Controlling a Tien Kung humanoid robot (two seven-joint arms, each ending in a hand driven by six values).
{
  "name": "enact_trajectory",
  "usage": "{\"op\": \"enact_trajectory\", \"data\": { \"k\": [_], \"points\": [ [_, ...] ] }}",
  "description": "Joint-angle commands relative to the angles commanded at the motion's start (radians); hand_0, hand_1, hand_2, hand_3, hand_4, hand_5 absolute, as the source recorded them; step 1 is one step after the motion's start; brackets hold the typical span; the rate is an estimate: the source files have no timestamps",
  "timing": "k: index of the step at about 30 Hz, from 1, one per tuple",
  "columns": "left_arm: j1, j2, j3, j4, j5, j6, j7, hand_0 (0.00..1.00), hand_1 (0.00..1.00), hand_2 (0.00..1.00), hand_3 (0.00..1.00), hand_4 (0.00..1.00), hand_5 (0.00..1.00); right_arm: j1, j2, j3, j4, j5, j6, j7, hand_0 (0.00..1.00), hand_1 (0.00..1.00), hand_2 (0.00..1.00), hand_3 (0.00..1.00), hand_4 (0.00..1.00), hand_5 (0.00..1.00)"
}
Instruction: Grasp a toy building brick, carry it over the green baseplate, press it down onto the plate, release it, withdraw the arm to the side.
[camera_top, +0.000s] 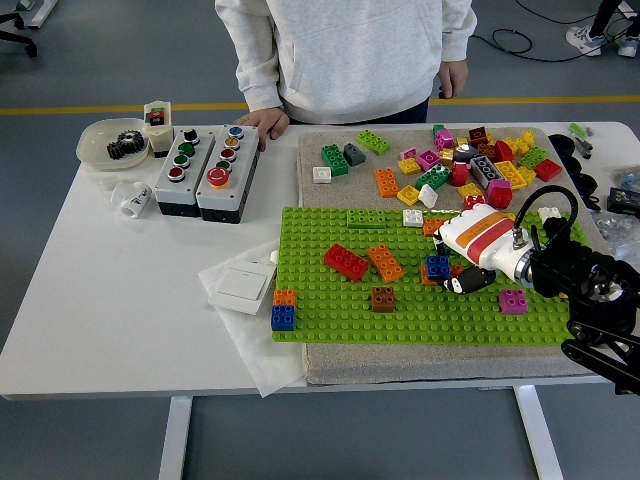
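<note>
Presently blue brick sits on green baseplate, right of centre, atop orange piece. Right hand just beside it on right, dark fingers low; contact and finger state cannot be told. Judged step: press or release. Next move calls for confirming seating, opening clear, withdrawing rightward past magenta brick. Person stands at far side of desk.

I log a bright green studded baseplate on a white tabletop. On it I count a red brick, an orange brick, a brown brick, a blue brick and a magenta brick. My right hand is white with orange stripes.
</note>
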Motion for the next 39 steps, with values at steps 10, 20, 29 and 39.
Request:
{"op": "enact_trajectory", "data": {
  "k": [10,20,29,39],
  "points": [
    [0.0,0.0,0.001,0.0,-0.003,0.001,-0.001,0.79,0.772,0.774,0.586,0.62,0.62,-0.002,-0.004,0.0,-0.002,0.008,0.007,-0.002,0.458,0.556,0.622,0.557,0.816,0.436],
    [-0.001,0.0,0.002,0.0,-0.004,0.001,-0.003,0.787,0.77,0.774,0.587,0.619,0.618,-0.004,-0.002,0.001,-0.005,0.013,0.012,-0.01,0.473,0.571,0.642,0.562,0.826,0.435],
    [0.004,-0.001,-0.001,-0.001,0.001,-0.001,0.0,0.787,0.77,0.774,0.585,0.62,0.62,-0.013,-0.009,0.013,0.012,0.028,-0.006,-0.018,0.473,0.575,0.648,0.572,0.836,0.443],
    [0.012,-0.001,-0.007,-0.001,0.01,-0.003,0.001,0.788,0.772,0.775,0.586,0.62,0.62,-0.024,-0.017,0.028,0.043,0.04,0.004,-0.029,0.473,0.589,0.679,0.61,0.879,0.465]
  ]
}}
